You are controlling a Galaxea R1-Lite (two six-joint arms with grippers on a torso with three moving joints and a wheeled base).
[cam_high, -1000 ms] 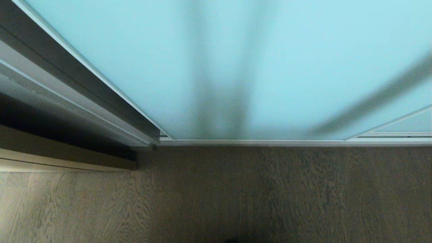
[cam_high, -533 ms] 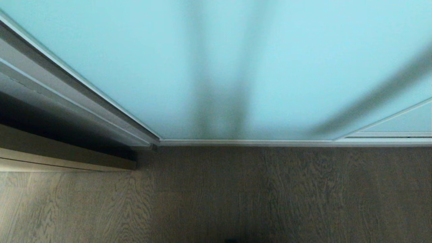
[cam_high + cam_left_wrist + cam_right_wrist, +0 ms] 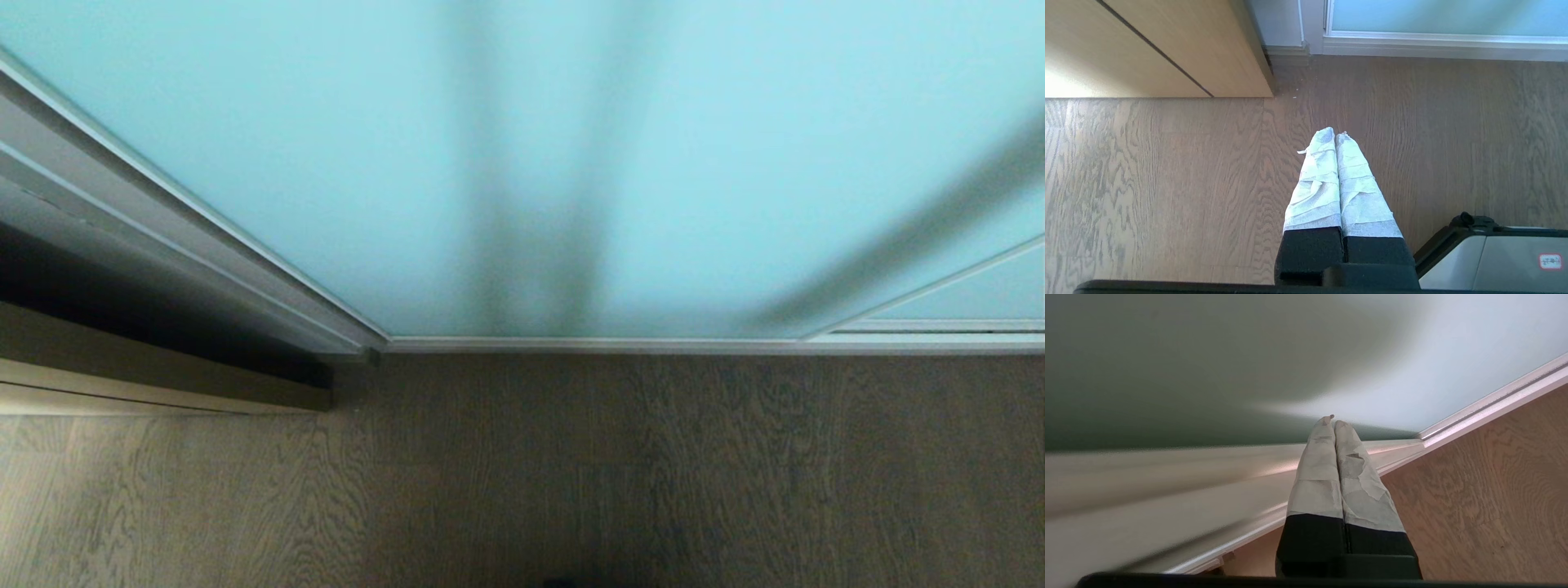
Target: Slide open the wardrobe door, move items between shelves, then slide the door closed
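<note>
The sliding wardrobe door [image 3: 326, 163], frosted aqua glass in a slim white frame, fills the upper head view, and its left edge lies against the wardrobe's grey side post [image 3: 163, 220]. My right gripper [image 3: 1333, 421] is shut and empty. Its taped fingertips [image 3: 1323, 428] rest at the door's white frame [image 3: 1167, 473], just before the glass [image 3: 1453, 355]. My left gripper [image 3: 1335, 134] hangs shut and empty over the wooden floor, away from the door [image 3: 1433, 16]. Neither gripper shows in the head view. The items and the shelves are hidden behind the door.
A tan wooden door [image 3: 1147, 41] stands left of the wardrobe, also low on the left as the tan wooden door [image 3: 122, 376] in the head view. A second glass panel [image 3: 980, 294] overlaps at the right. The bottom track [image 3: 653, 345] meets the wooden floor [image 3: 571, 474]. My grey base [image 3: 1494, 261] sits beside the left gripper.
The sliding door has moved left. The dark gap between its left edge and the wardrobe's side post has closed, and its right edge has shifted left too.
</note>
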